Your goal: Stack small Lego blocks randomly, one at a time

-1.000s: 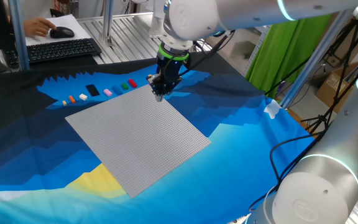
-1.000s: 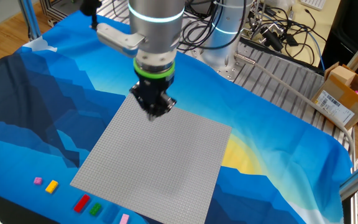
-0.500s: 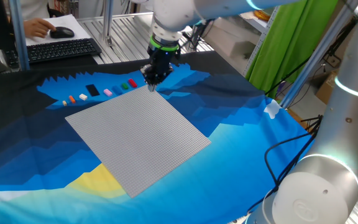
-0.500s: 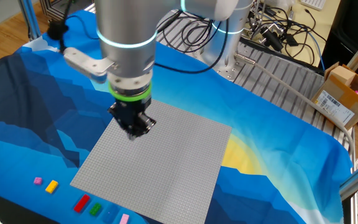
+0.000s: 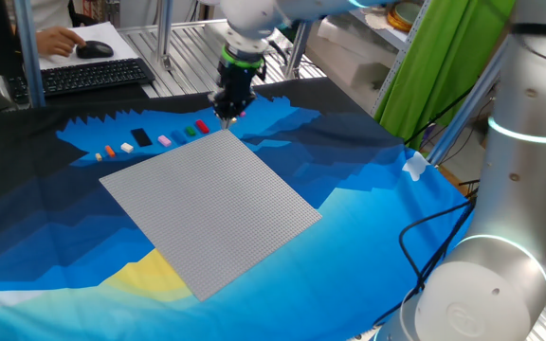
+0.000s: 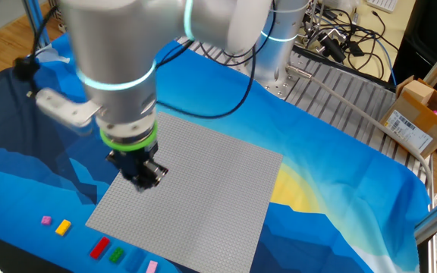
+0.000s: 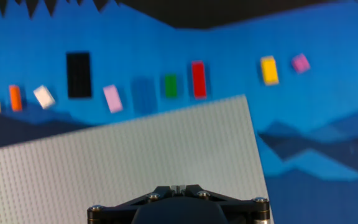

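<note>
The small Lego blocks lie in a row on the blue cloth beyond the grey baseplate (image 7: pixel 135 155). In the hand view they are orange (image 7: pixel 15 98), white (image 7: pixel 43 96), pink (image 7: pixel 112 98), blue (image 7: pixel 143 94), green (image 7: pixel 171 86), red (image 7: pixel 198 79), yellow (image 7: pixel 269 70) and magenta (image 7: pixel 301 62), with a flat black piece (image 7: pixel 78 74) among them. My gripper (image 7: pixel 178 186) has its fingertips together and nothing shows between them. It hovers over the baseplate's far corner (image 5: pixel 227 114), close to the red block (image 5: pixel 202 125). In the other fixed view the gripper (image 6: pixel 144 178) is above the plate's left edge.
A keyboard (image 5: pixel 93 76), a mouse (image 5: pixel 93 49) and a person's hand (image 5: pixel 60 38) are behind the cloth. A second arm's base (image 5: pixel 482 284) stands at the front right. A cardboard box (image 6: pixel 419 114) and cables lie off the cloth.
My gripper has moved from over the baseplate's far part out to its corner, toward the row of blocks. The jaws stay together. The blocks have not moved.
</note>
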### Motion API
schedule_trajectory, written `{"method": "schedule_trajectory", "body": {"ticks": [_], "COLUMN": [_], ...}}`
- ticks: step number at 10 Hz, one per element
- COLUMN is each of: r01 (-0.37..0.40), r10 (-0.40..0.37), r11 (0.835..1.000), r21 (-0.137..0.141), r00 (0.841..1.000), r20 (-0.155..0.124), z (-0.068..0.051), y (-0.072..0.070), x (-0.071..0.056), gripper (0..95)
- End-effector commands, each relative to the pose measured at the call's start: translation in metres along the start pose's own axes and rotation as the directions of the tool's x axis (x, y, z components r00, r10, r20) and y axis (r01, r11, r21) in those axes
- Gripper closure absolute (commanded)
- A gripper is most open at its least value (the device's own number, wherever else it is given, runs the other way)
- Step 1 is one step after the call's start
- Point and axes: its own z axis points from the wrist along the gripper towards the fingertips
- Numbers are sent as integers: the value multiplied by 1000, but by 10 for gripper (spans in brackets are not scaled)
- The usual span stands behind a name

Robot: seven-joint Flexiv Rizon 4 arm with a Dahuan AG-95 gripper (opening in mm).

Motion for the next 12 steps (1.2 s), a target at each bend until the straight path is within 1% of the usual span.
{"method": "schedule_trajectory", "body": {"ticks": [1, 2, 3, 4, 5, 6, 7, 8, 9, 10, 12], "r01": [-17, -10, -9, -10, -50, -58, -42, -30, -30, -27, -12], "r10": [17, 10, 9, 9, 47, 54, 37, 24, 23, 18, 3], "r11": [1000, 1000, 1000, 1000, 999, 998, 999, 999, 999, 998, 998], "r21": [2, 2, 5, 12, 19, 20, 31, 38, 46, 49, 55], "r00": [1000, 1000, 1000, 998, 989, 987, 990, 990, 987, 987, 988], "r20": [16, 17, 30, 68, 143, 150, 137, 140, 157, 163, 154], "z": [-3, -3, -3, -3, -3, -3, -3, -3, -3, -3, -3], "y": [0, 0, 0, 0, 0, 0, 0, 0, 0, 0, 0], "x": [8, 8, 8, 8, 8, 8, 8, 8, 8, 8, 8], "gripper": [950, 950, 950, 950, 760, 570, 570, 570, 570, 570, 570]}}
